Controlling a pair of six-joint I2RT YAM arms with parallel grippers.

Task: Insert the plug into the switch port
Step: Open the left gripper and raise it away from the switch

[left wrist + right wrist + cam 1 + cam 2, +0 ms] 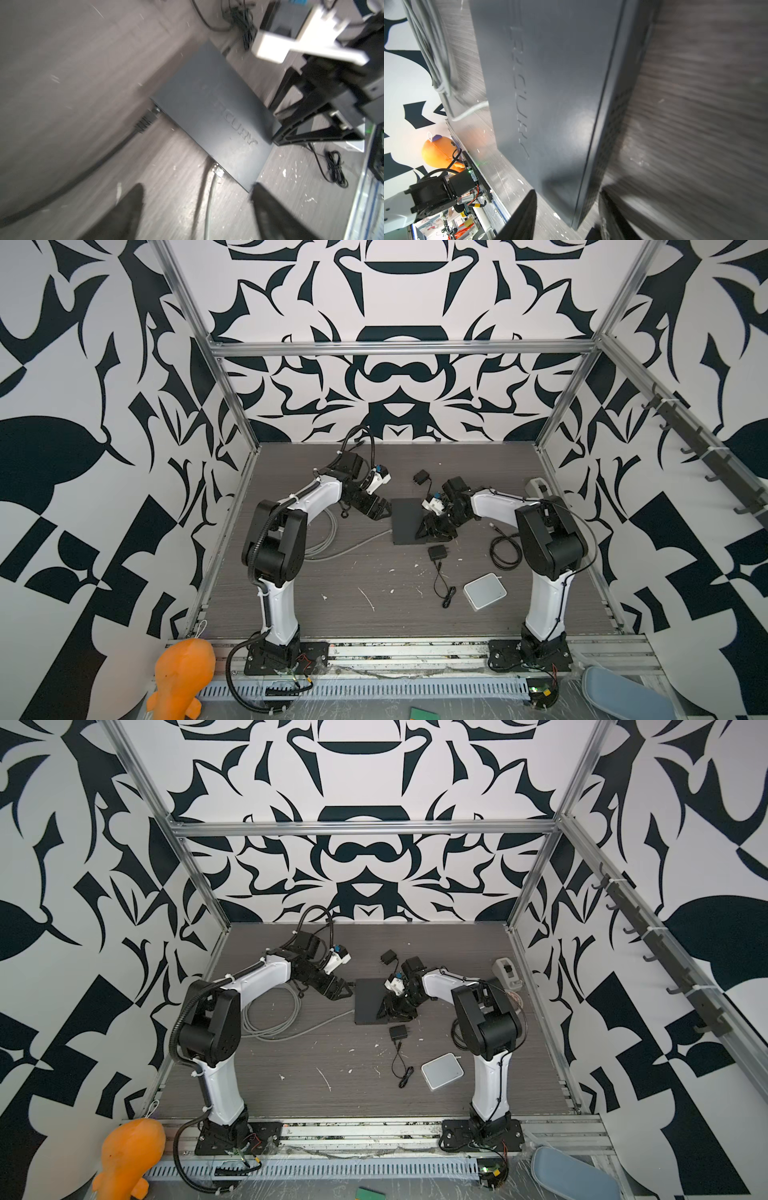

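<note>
Switch (207, 116): flat, matte-black, embossed lettering

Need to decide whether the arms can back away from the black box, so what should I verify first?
1. Left gripper free: ok. Its jaws stand open and clamp nothing.
2. Gray plug at the black box's edge: ok. Fully seated: cannot tell, because the left wrist view is blurred.
3. Gray cable clear of the left jaws: ok. It lies on the table below them and should not snag on a retreat.
4. Right gripper's hold: cannot tell. Its jaws straddle the box's corner, and contact is unclear.
5. Box flat on the table: ok in both top views.
</note>
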